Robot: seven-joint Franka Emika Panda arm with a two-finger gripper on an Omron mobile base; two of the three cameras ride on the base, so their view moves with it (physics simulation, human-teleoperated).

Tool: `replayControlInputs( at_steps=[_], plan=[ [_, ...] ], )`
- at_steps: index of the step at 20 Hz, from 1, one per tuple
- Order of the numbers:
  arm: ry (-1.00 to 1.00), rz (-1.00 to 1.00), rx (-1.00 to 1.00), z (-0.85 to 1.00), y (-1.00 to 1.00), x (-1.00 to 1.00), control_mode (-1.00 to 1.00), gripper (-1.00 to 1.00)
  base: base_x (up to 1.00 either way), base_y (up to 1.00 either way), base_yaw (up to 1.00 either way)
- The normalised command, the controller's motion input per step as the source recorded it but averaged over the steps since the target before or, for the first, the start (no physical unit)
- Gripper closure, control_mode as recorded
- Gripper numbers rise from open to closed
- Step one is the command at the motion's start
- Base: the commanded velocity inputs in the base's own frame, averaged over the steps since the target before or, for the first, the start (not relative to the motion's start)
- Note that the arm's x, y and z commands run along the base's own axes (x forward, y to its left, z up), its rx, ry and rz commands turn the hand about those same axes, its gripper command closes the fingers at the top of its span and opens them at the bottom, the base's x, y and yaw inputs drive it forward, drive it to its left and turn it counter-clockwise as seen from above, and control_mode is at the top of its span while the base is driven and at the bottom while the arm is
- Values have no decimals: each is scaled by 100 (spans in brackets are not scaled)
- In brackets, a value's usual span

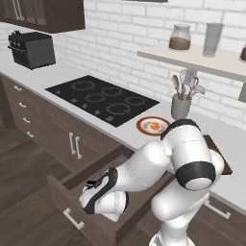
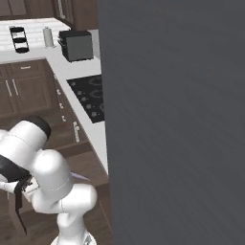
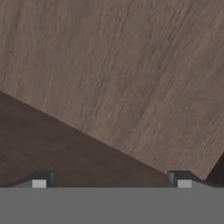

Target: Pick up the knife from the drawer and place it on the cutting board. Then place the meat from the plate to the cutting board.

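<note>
The knife cannot be made out: the arm covers most of the open drawer point(image 1: 72, 185), and the hand view looks onto bare brown wood grain, a lighter panel meeting a darker one along a slanted edge, with no blade or handle in sight. A thin pale sliver shows beside the arm in the right base view, but it is too small to call. The tool point(image 3: 111, 180) is low inside the drawer with its jaws spread wide and nothing between them, the two small dark tips well apart at the bottom of the hand view. This reads as the first step, reaching for the knife, with no grasp made; the next move probably calls for finding the slim handle, lining the jaws across it and closing, and a thin flat thing lying on wood leaves little to grip. Further out, the drawer is deep, dark-brown, flat-fronted with a short silver bar handle. On the pale surface above sits the round white plate point(image 1: 144, 129) with its red-orange rim, and the small orange-pink meat point(image 1: 154, 126) is on it. Just beyond the arm, a corner of the dark wooden cutting board point(image 1: 222, 161) shows, flat and matte, with nothing visible on that part. A glossy black cooktop point(image 1: 102, 100) lies beside the plate.
</note>
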Motion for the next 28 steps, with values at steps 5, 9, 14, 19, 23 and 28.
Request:
replayControlInputs(
  at_steps=[5, 9, 14, 19, 23, 28],
  plan=[
    [-10, 0, 0, 70, 44, -18, -100, -100, 0, 0, 0],
    [-3, -1, 0, 99, 4, 30, -100, -100, 0, 0, 0],
    [-2, 2, -8, 85, 0, 58, -100, -100, 0, 0, 0],
    [-1, 1, -9, 100, 3, 48, -100, -100, 0, 0, 0],
    [-12, 17, -8, 23, -7, 25, -100, -100, 0, 0, 0],
    [-5, 28, -3, -44, -22, 18, -100, -100, 0, 0, 0]
  ],
)
